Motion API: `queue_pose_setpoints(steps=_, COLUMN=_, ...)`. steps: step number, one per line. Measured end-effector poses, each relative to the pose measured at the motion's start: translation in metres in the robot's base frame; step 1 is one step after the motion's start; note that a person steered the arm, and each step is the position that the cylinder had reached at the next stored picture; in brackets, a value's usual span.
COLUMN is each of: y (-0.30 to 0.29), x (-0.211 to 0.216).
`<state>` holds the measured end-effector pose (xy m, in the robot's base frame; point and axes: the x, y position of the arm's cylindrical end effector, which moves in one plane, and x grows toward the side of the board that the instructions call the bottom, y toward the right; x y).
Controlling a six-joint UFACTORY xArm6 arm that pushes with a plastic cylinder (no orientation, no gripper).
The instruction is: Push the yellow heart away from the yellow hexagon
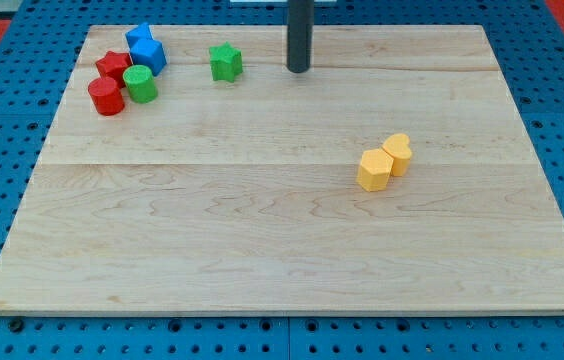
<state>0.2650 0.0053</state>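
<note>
So right now this looks like the approach stage, nothing's been pushed yet as far as I can judge. The yellow heart (398, 151) is sitting right up against the yellow hexagon (374, 170), touching or as good as, a bit right of centre on the wooden surface (212, 250). The heart is on the hexagon's upper-right side.

My tip (298, 70) is well apart from both of them, up near the view's top edge, above and to the left of the pair. Closest thing to it is actually the green star (226, 62), just off to its left.

No jaws on this rig at all, it's just a straight rod, so there's nothing to open, close or grip with.

Next move, as I see it: the tip needs to get down to the seam between the two yellows, or onto the heart's lower-left side, and shove it toward the upper right. Tricky part is that the hexagon sits exactly where I'd want to start from, so a sloppy line would drag both along together. Coming in from the view's left across the heart's upper side might work too.

The other stuff is bunched in the top-left corner: a red cylinder (106, 97), a green cylinder (140, 84), another red block (113, 66) (shape is hard to call, maybe a star) and two blue blocks (146, 49) pressed together.

No brands, labels or writing that I can read anywhere.
</note>
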Motion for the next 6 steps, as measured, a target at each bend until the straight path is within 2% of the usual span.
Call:
queue_pose_setpoints(steps=1, y=-0.054, x=-0.007)
queue_pose_setpoints(steps=2, y=-0.118, x=0.021)
queue_pose_setpoints(steps=3, y=-0.02, x=0.025)
queue_pose_setpoints(steps=4, y=0.101, x=0.049)
queue_pose_setpoints(steps=5, y=0.145, x=0.09)
queue_pose_setpoints(steps=6, y=0.153, x=0.118)
